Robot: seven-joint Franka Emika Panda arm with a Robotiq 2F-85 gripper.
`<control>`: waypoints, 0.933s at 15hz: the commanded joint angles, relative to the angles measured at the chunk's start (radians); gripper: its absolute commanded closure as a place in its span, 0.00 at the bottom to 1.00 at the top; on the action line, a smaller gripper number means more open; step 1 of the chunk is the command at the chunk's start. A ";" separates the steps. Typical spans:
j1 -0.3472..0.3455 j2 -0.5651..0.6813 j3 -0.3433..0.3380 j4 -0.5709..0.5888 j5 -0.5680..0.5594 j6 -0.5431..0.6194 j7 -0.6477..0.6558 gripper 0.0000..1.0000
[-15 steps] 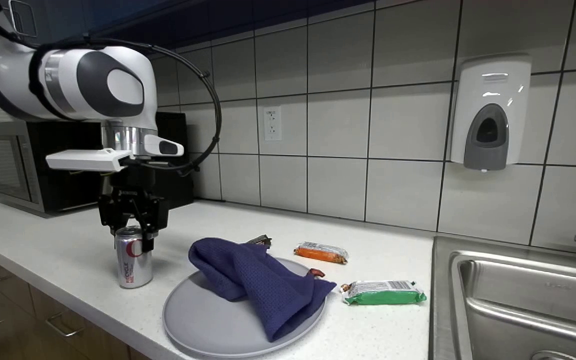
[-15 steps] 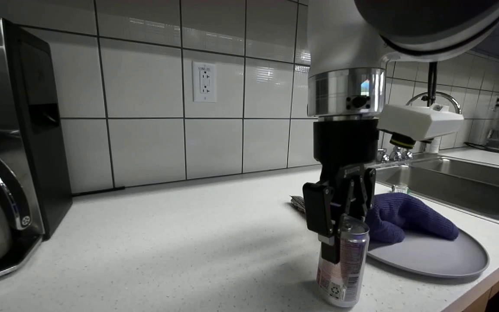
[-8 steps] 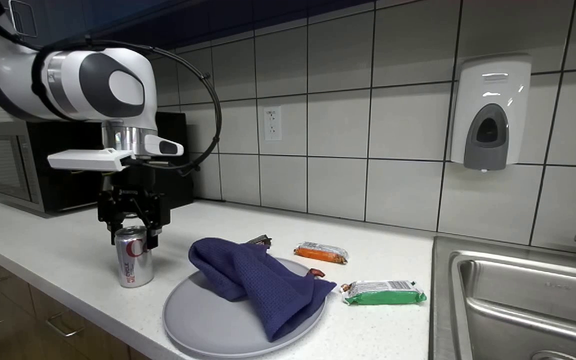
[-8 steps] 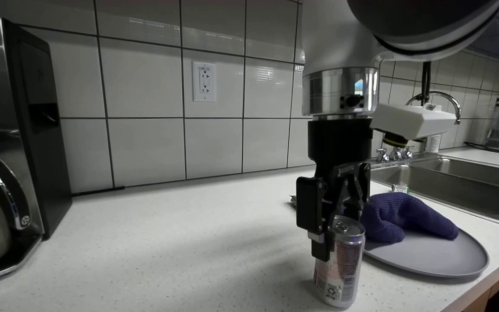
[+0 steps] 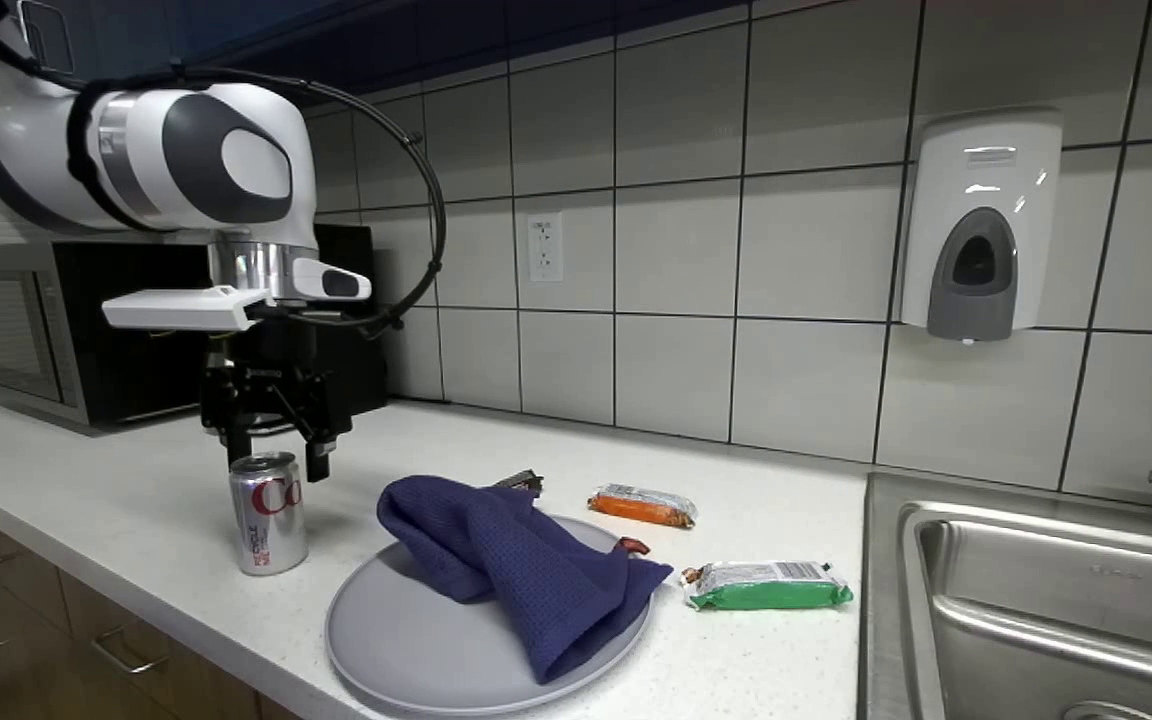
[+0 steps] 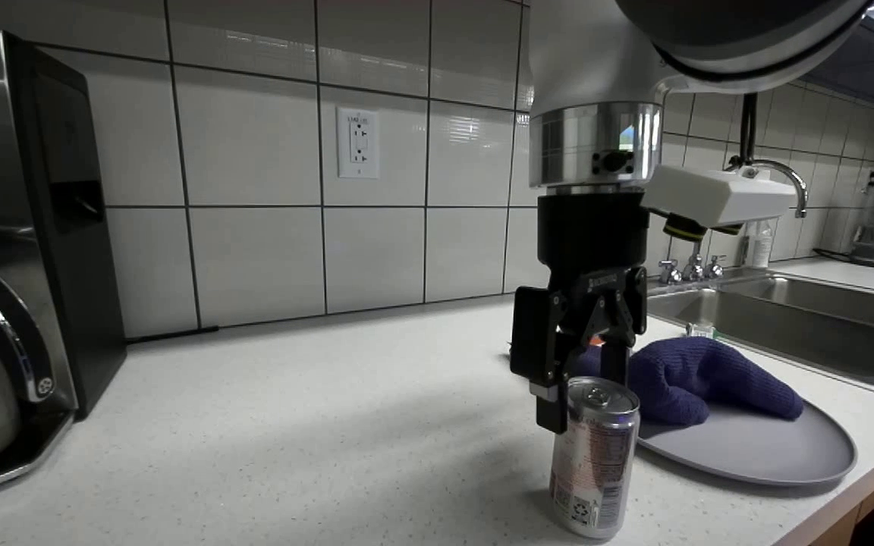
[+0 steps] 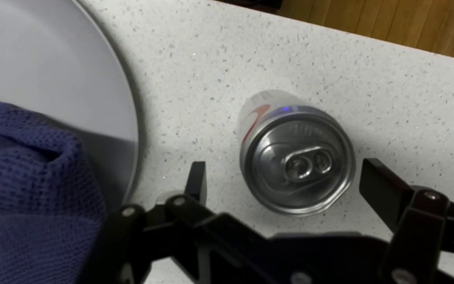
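White square-tiled wall [image 5: 676, 260]: stands at the back in both exterior views
White speckled countertop [image 6: 293, 432]: stretches along the foot of the wall
White and grey robot arm [image 5: 206, 160]: reaches out above the countertop
Stainless steel sink [image 5: 894, 600]: set into the countertop
Round matte grey plate [image 5: 416, 640]: lies flat near the countertop's front edge
Black two-fingered gripper [image 5: 279, 463]: points down from the arm, jaws spread wide apart, gripping nothing
Navy blue waffle-weave cloth [image 5: 536, 570]: bunched on the plate, one corner reaching past the rim
Silver metal drinks can with red lettering [image 5: 269, 530]: stands upright on the countertop beside the plate; in the wrist view its top shows between the fingertips [image 7: 198, 179], a clear gap to one, a narrow gap to the other
Green and white wrapped bar [image 5: 768, 588]: lies between plate and sink
Orange and silver wrapped bar [image 5: 642, 508]: lies nearer the wall
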 commanded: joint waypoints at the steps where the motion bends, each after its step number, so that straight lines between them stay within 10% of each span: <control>1: -0.029 -0.050 -0.011 0.009 -0.047 -0.045 0.053 0.00; 14: -0.128 -0.104 -0.079 0.010 -0.087 -0.048 0.123 0.00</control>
